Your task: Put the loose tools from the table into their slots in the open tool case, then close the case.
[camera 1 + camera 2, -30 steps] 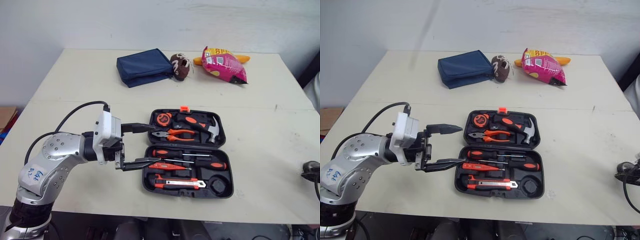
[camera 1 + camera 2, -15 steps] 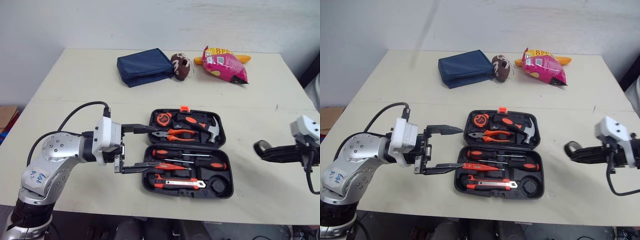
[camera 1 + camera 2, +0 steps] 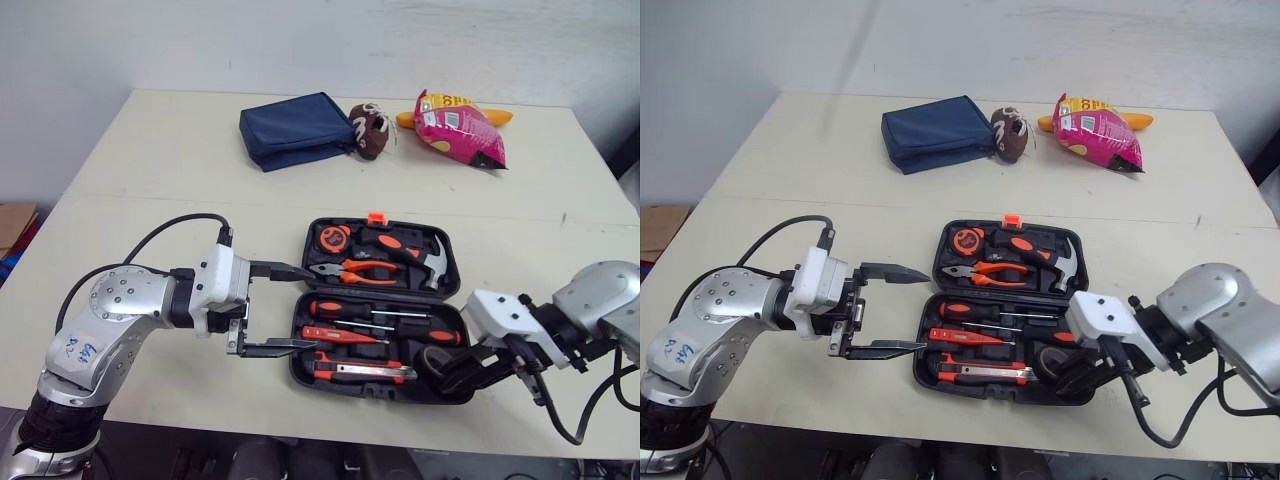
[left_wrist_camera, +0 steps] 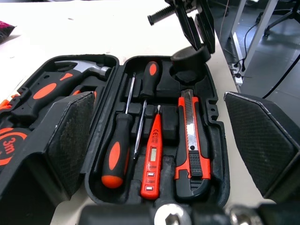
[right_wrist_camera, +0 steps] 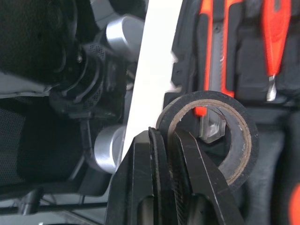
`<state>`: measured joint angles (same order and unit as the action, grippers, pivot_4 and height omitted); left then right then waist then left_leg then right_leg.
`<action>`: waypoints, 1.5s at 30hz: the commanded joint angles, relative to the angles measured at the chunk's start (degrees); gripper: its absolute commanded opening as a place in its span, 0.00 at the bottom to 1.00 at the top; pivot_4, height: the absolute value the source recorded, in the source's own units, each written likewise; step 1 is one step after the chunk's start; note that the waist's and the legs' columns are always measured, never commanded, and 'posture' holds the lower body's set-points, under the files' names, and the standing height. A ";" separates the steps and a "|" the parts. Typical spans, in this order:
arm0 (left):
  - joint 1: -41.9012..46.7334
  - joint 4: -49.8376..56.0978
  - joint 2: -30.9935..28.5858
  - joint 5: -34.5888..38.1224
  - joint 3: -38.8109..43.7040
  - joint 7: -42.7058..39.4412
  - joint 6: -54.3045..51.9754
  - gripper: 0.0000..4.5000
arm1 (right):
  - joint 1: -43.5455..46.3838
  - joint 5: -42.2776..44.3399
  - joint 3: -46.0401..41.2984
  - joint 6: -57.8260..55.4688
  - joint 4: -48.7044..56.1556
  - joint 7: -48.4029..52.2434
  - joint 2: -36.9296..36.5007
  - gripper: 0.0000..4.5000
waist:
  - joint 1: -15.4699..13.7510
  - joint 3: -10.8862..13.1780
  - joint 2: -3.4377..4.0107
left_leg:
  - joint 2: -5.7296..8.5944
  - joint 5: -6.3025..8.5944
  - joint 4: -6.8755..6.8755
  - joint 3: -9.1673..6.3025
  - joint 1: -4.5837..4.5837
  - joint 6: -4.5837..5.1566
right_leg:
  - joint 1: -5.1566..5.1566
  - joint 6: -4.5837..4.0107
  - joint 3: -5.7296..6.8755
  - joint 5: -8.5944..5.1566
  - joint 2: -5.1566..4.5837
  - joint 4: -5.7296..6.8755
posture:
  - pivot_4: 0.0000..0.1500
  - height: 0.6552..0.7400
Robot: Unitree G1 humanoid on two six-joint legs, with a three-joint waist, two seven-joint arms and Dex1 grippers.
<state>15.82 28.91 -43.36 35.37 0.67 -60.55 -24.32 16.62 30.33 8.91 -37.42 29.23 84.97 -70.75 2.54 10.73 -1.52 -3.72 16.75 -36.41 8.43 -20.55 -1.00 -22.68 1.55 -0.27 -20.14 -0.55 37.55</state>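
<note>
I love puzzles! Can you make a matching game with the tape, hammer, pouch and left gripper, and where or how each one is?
Things:
1 tape
2 hammer
3 pouch
4 left gripper

Places or states:
A open, beside the case
B blue, far back on the table
C pinched by the right gripper
D lying in the case's far half

Pairs: 1-C, 2-D, 3-B, 4-A

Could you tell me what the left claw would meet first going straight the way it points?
The left claw would probably first meet the right arm, after passing over the tool case.
</note>
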 commanded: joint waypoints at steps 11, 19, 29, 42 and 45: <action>-0.61 5.01 -0.71 0.68 0.23 1.53 -1.31 1.00 | -0.76 -11.54 5.56 4.73 -3.11 -1.03 -1.72 0.01 | 0.53 0.00 -0.02 | -0.01 -0.03 -0.08 0.00 0.04 0.01 | 0.02 -0.01 0.00 0.00 0.01 0.15 | 1.00 1.00; -1.58 6.23 -0.10 0.84 0.08 2.66 -2.05 1.00 | -1.46 -12.75 5.26 4.06 -3.19 -0.86 -2.73 0.01 | 0.48 0.01 -0.05 | 0.00 -0.03 -0.15 -0.01 0.05 0.03 | 0.05 -0.01 0.00 0.00 -0.01 0.18 | 1.00 1.00; -2.44 6.63 0.16 0.74 -0.07 3.43 -1.98 1.00 | -2.53 -12.33 4.49 8.21 -5.13 -1.66 1.25 0.01 | 0.60 0.01 -0.25 | -0.01 -0.04 -0.29 0.00 0.15 0.05 | 0.16 -0.03 -0.01 0.03 -0.02 0.24 | 1.00 1.00; -3.80 5.54 -1.04 0.77 1.50 2.56 -1.52 1.00 | -4.98 5.65 -8.45 10.55 -9.21 7.18 4.17 0.67 | 0.47 0.11 -0.24 | -0.01 -0.03 -0.32 -0.02 0.13 0.07 | 0.15 -0.03 0.00 0.03 0.00 0.30 | 1.00 1.00; -4.13 5.54 -1.27 0.84 1.98 2.45 -1.44 1.00 | -5.17 7.45 -9.69 10.42 -10.55 6.80 4.99 0.67 | 0.52 0.10 -0.28 | -0.02 -0.01 -0.37 -0.03 0.13 0.10 | 0.18 -0.03 0.01 0.03 0.00 0.30 | 1.00 1.00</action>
<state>12.12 33.21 -44.03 35.56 1.27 -57.73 -26.63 11.84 35.61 1.00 -26.44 18.72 88.76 -65.77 3.06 10.83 -1.81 -3.74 16.75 -36.79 8.40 -20.43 -0.88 -22.50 1.51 -0.26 -20.11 -0.56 37.85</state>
